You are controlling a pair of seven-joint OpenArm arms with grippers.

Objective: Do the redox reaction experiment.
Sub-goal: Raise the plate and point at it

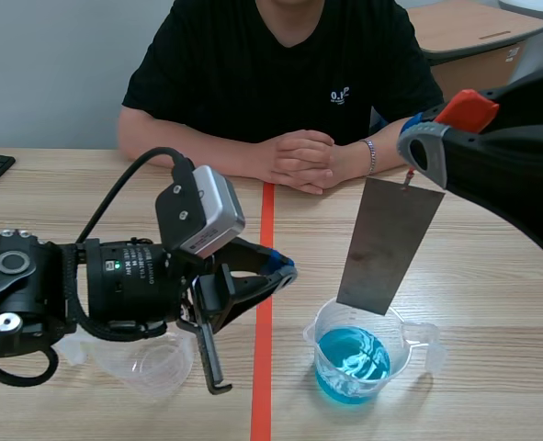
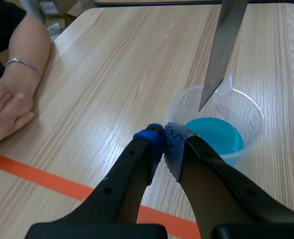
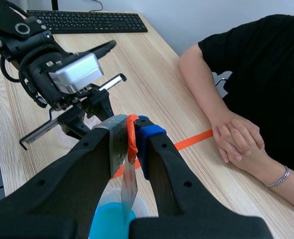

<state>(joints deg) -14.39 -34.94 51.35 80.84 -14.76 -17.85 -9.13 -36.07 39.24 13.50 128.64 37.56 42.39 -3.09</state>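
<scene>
Grey metal sheet (image 1: 388, 246), attitude? (Obs. A)

Long axis near vertical, slightly tilted: the top end is at the right gripper (image 1: 416, 154), and the lower end leans toward the left arm's side. The lower corner points down into the mouth of the beaker (image 1: 313, 342), above the liquid and not touching it. (Obs. B)

Right gripper? (A)

Clamped on the red clip that holds the sheet's top edge, sheet hanging below. (B)

Left gripper (image 1: 285, 271)? (A)

Fingers together, nothing between them. Tips well above the table (image 1: 492, 276), just beside the beaker. (B)

Containers? (A)

Beaker: clear plastic with a spout, upright, blue liquid (image 1: 352, 366) filling the lower part. Second clear beaker (image 1: 152, 363) under the left arm, partly hidden. (B)

Other? (A)

Person's hands (image 1: 299, 158) clasped on the far side of the table. (B)
</scene>
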